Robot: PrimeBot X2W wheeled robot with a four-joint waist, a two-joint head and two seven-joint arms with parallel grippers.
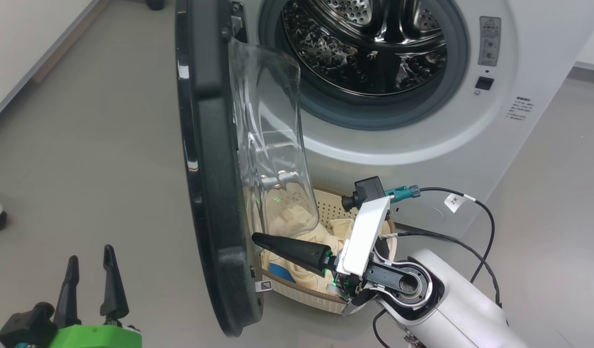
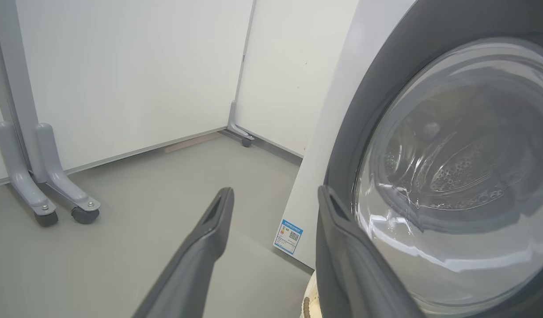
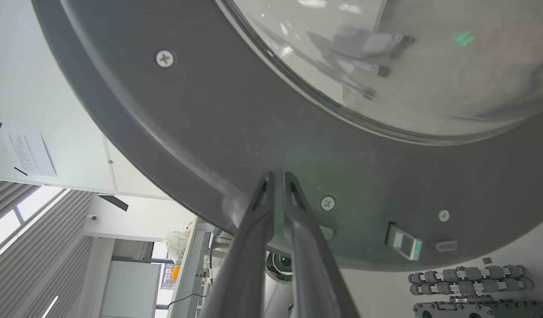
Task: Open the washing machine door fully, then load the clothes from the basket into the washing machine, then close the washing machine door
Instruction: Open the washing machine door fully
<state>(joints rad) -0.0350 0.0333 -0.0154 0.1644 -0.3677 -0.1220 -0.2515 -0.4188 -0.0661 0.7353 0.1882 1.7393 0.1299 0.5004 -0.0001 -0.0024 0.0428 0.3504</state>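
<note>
The washing machine [image 1: 422, 145] takes up the upper right of the head view, a white front-loader whose round opening is ringed by a grey seal [image 1: 374, 118] and shows the perforated steel drum [image 1: 369, 43] inside. The washing machine door [image 1: 210, 169] stands swung out from the left side of that opening, nearly edge-on to the head camera. Its glossy black rim faces left and its clear glass bowl bulges to the right, towards the machine. The basket [image 1: 325, 205] sits on the grey floor [image 1: 84, 145] just in front of the machine, below the opening and to the right of the door's lower edge, partly hidden behind the glass bowl and the right arm. The clothes [image 1: 287, 217] lie inside the basket, cream fabric heaped up with a patch of blue near the front wall. The right gripper [image 1: 254, 237] reaches across above the basket with its two fingers pressed together and nothing between them. In the right wrist view its tips [image 3: 275, 176] meet the door's grey inner face, below the glass and near a screw [image 3: 327, 203]. The left gripper [image 1: 90, 253] hangs at the lower left, well apart from the door's outer side, its fingers spread wide and empty. A small blue label sticker [image 2: 289, 236] sits low on the machine's side panel.
</note>
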